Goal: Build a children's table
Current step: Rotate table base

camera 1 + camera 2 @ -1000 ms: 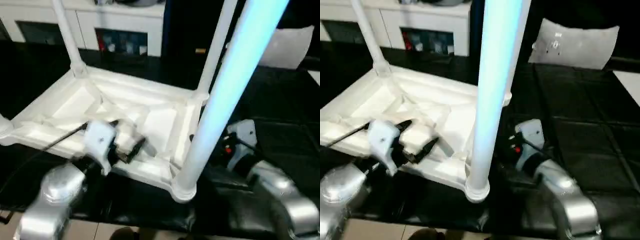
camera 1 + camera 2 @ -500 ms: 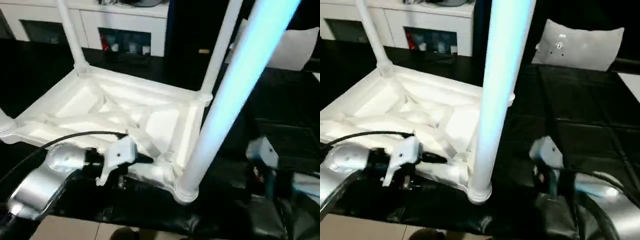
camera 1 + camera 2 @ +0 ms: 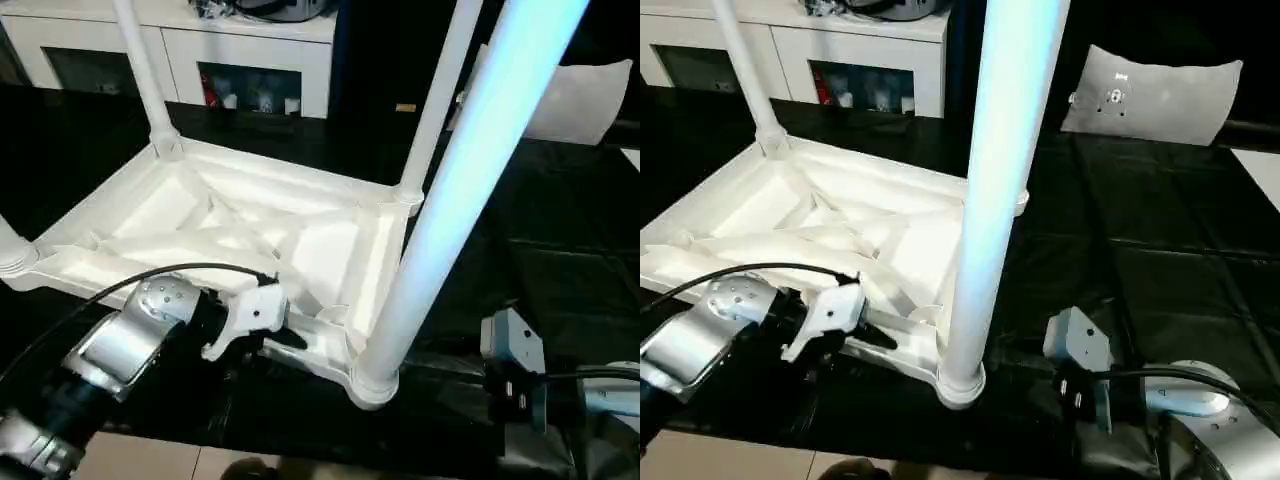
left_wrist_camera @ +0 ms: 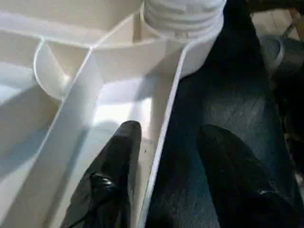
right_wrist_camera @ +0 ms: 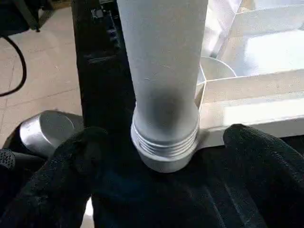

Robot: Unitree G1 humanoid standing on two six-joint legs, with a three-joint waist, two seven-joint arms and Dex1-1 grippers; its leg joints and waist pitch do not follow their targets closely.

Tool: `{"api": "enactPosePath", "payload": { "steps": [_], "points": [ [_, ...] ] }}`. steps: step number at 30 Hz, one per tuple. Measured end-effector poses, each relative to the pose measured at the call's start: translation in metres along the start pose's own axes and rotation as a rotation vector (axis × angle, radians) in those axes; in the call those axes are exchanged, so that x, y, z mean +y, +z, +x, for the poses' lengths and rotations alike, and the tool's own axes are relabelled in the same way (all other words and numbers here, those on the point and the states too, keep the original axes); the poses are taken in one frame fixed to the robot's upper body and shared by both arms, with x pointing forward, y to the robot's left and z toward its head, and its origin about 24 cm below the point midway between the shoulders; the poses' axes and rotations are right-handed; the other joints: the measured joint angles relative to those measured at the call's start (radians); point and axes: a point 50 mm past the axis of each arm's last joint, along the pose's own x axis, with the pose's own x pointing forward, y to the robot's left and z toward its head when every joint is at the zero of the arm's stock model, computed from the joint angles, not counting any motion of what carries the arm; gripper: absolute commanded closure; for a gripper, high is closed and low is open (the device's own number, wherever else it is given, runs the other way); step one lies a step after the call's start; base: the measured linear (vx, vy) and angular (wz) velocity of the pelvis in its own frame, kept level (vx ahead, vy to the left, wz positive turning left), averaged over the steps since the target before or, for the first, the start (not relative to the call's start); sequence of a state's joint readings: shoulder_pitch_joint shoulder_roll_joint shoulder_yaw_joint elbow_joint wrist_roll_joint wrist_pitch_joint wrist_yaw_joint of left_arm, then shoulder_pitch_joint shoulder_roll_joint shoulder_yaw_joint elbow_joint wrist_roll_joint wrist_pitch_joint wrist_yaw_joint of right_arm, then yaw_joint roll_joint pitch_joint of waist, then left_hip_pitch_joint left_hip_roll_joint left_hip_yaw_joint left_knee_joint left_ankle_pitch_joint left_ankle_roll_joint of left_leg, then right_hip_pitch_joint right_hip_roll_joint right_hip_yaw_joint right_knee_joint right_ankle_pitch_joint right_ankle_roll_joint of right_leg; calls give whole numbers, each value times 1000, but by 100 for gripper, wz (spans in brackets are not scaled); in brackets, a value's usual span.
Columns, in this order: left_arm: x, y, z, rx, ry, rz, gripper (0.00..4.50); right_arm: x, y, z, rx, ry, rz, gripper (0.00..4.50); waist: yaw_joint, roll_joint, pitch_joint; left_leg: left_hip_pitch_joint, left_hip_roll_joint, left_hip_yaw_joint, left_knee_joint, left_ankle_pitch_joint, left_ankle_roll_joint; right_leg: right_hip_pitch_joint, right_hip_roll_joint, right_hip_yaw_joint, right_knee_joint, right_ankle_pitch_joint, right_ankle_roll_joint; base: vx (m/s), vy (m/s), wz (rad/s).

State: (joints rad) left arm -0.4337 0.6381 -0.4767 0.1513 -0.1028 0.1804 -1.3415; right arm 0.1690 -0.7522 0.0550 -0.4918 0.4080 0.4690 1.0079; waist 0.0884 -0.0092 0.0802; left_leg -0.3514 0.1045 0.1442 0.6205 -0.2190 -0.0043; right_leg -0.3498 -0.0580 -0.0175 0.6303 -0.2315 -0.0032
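The left gripper (image 4: 164,156) has its two black fingers (image 4: 118,166) set astride the near rim wall of the upturned table top (image 3: 250,215): one finger lies inside the ribbed underside, the other outside over the black mat. The wall runs between them with a gap on each side, so the fingers stand part-way open and nothing is clamped. From the head views this gripper (image 3: 290,340) sits at the near edge of the top, just left of the near right corner socket, with its silver forearm (image 3: 120,345) and a black cable trailing back toward the bench's near left corner.

The right gripper (image 5: 161,156) has its fingers (image 5: 71,161) spread wide on either side of the base of the nearest leg (image 5: 161,71), not touching it. The leg's threaded collar sits in the corner socket (image 5: 166,152), and the leg stands upright. In the head views this gripper's grey wrist block (image 3: 510,360) hangs over the mat near the bench's near right edge, beside that leg (image 3: 450,190).

The children's table lies upside down on the black bench (image 3: 1160,220), toward its left half. Two more legs (image 3: 140,70) rise from the far corners. A thin, curved grey panel (image 3: 1155,95) rests at the bench's far right, and white cabinets (image 3: 240,60) stand beyond the far edge.
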Motion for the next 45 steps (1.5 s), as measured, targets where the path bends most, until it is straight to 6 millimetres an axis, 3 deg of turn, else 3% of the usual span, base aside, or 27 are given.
{"api": "enactPosePath", "payload": {
  "steps": [6, 23, 29, 34, 39, 45],
  "points": [
    [9, -1, 0, 8, -6, 40, 303, 3, 0, 8, 18, 31, -37, 0, 0, 8, -1, 0, 0, 0, 0, 0, 0, 0, 0, 0, 0, 0, 0, 0, 0, 0],
    [11, -4, 13, -2, -36, 67, 444, -2, 10, 23, -29, 24, -95, 0, -1, 17, -6, 1, 0, 1, -1, 0, 0, 0, -1, 1, 0, 0, -1, 0, 0, 0],
    [9, 0, 23, -111, 66, -47, 444, -12, 12, 24, -62, -47, -81, 0, -25, 21, -8, 0, 0, 5, -2, 0, 0, -3, -2, 1, 0, 0, -1, 0, 0, 0],
    [7, 1, 21, -137, 134, -81, 444, -19, 15, 26, -91, -79, -71, 0, -36, 20, -9, -8, 2, 6, -6, 1, 2, -14, -1, 1, 0, 1, -1, 0, 0, 0],
    [5, 0, 17, -138, 184, -84, 444, -36, 7, 35, -55, -173, -49, 0, -51, 15, -8, -15, 3, 7, -6, 4, 6, -18, 0, 0, 0, 1, -1, 0, 0, 0],
    [12, 0, 13, -113, 232, -122, 444, -46, 14, 42, -88, -214, -52, 0, -53, 9, -6, -14, 4, 8, -6, 5, 7, -20, 0, 0, 0, 1, -2, 0, 0, 0]
  ]
}}
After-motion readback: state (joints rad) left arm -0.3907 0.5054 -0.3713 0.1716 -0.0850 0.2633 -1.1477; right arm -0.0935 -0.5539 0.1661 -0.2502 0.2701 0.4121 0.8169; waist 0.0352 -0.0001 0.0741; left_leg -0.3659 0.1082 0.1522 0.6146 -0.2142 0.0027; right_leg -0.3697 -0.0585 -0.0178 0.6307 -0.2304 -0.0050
